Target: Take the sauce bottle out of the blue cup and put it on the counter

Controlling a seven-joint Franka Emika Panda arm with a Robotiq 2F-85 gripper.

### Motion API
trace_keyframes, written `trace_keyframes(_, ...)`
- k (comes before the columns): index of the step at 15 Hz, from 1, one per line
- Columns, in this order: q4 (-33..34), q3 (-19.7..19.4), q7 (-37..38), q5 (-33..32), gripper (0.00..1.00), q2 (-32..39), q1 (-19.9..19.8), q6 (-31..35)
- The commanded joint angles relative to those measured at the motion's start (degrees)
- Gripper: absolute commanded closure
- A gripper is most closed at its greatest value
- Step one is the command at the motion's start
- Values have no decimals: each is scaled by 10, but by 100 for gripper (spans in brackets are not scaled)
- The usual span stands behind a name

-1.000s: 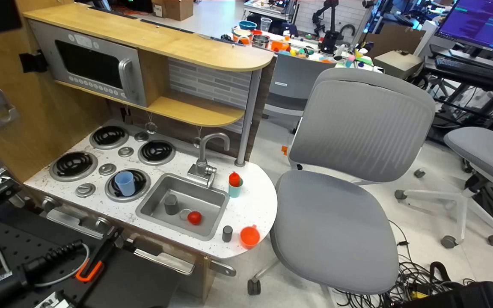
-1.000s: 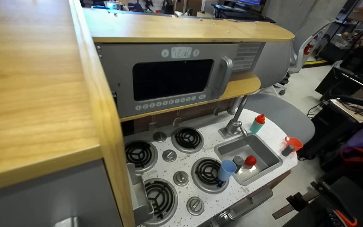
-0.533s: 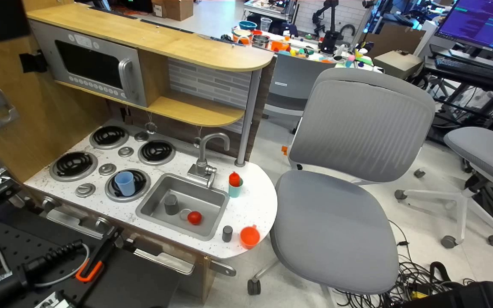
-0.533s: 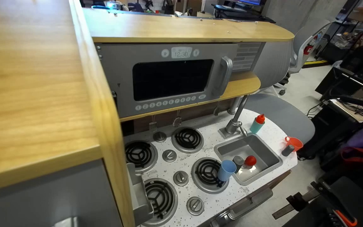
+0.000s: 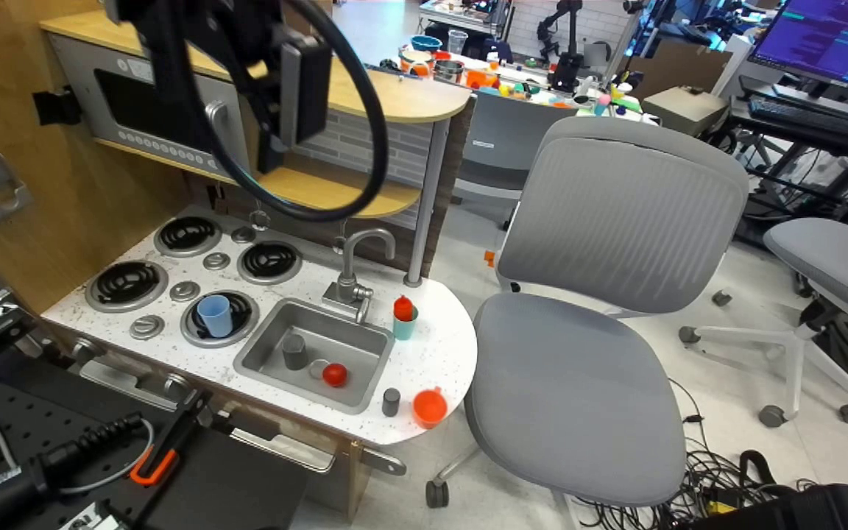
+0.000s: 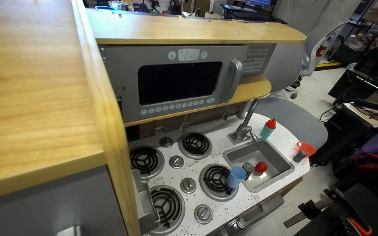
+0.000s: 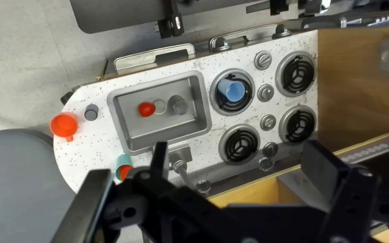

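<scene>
The sauce bottle shows as a red top with a nozzle in both exterior views (image 5: 403, 308) (image 6: 270, 123) and in the wrist view (image 7: 125, 171). Its lower part is hidden inside a teal-blue cup (image 5: 404, 327) (image 6: 266, 132) (image 7: 123, 160) standing on the white counter (image 5: 442, 338) (image 6: 282, 137) (image 7: 91, 152) beside the sink. A lighter blue cup (image 5: 216, 316) (image 6: 236, 177) (image 7: 231, 90) stands on a burner with nothing visible in it. My gripper (image 7: 236, 148) is open and empty, high above the counter. In an exterior view the gripper (image 5: 218, 103) hangs in front of the microwave.
The sink (image 5: 372, 383) holds a grey cup (image 5: 294, 352) and a red ball-like thing (image 5: 334, 375). A faucet (image 5: 348, 272) and a shelf post (image 5: 424, 221) stand near the teal cup. An orange cup (image 5: 430, 408) and a grey cylinder (image 5: 391, 402) are at the counter's edge.
The gripper and a black cable have come into an exterior view from the top left, in front of the microwave. The cups and the bottle have not moved.
</scene>
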Motion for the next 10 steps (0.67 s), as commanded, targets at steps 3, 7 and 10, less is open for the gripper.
trace_keyframes(3,75,34,-7,63,0,197,-26,142)
trace_keyframes(7,135,71,-5,72,0,305,-64,188)
trace_keyframes(10,176,95,8,56,0,365,-92,196)
